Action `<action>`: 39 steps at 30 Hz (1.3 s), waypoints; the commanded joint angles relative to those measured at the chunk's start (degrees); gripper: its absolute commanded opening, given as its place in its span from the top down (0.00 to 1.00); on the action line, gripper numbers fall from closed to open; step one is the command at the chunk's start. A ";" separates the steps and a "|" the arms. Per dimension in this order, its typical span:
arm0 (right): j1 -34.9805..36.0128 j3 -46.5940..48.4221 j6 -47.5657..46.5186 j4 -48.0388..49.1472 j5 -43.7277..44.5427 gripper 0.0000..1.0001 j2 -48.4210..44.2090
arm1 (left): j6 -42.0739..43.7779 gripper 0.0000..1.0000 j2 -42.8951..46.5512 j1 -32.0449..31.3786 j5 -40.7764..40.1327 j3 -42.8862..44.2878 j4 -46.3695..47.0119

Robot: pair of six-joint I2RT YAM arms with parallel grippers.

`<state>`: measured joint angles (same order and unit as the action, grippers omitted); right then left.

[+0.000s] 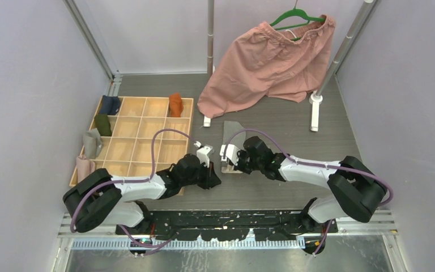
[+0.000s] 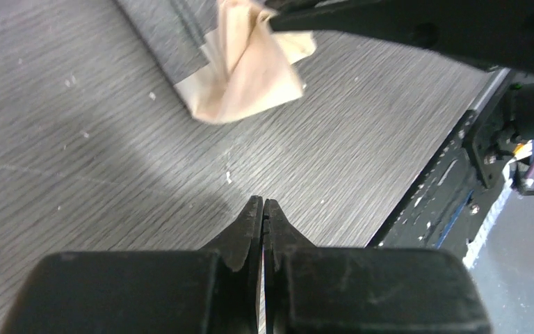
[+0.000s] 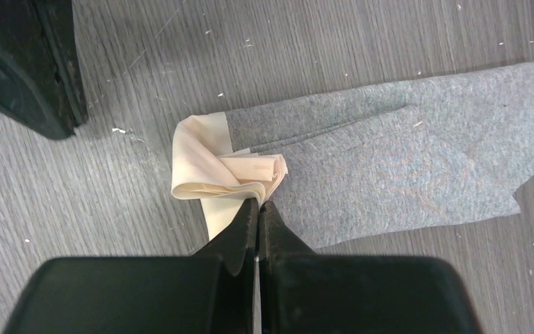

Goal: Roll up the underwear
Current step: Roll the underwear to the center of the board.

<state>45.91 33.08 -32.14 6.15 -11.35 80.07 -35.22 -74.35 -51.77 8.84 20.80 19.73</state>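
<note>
The grey underwear (image 1: 232, 134) lies flat on the table, and the right wrist view shows it folded into a long, narrow strip. Its cream-white waistband (image 3: 212, 167) is bunched into folds at the near end. My right gripper (image 1: 226, 164) (image 3: 259, 203) is shut, its tips pinching the folded waistband. The left wrist view shows the band (image 2: 243, 69) pulled up under the right finger. My left gripper (image 1: 214, 180) (image 2: 263, 202) is shut and empty, low over bare table just left of the band. The rust-orange underwear (image 1: 175, 104) stands rolled in a far compartment of the wooden tray (image 1: 141, 136).
The tray's left column holds rolled garments: navy (image 1: 110, 105), green (image 1: 103, 124), grey (image 1: 92, 144), pink (image 1: 84, 167). Big pink shorts (image 1: 266, 62) hang on a green hanger from a rack whose white feet (image 1: 315, 113) stand on the table behind the underwear.
</note>
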 commanded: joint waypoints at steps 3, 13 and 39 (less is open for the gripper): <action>-1.73 4.08 3.75 -2.92 -5.82 0.99 2.33 | -0.47 0.99 2.10 -0.09 -2.73 -1.20 14.39; -3.23 13.45 16.79 -13.51 -5.98 0.98 8.58 | 4.39 0.99 7.25 -0.09 -8.40 -2.68 14.97; -10.38 23.85 33.48 -26.16 -10.04 0.91 18.40 | 9.65 0.99 -4.17 -0.09 -0.45 6.36 12.87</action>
<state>36.12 54.87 -0.86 -17.06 -20.27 97.58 -26.70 -76.66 -51.77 7.20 24.60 29.21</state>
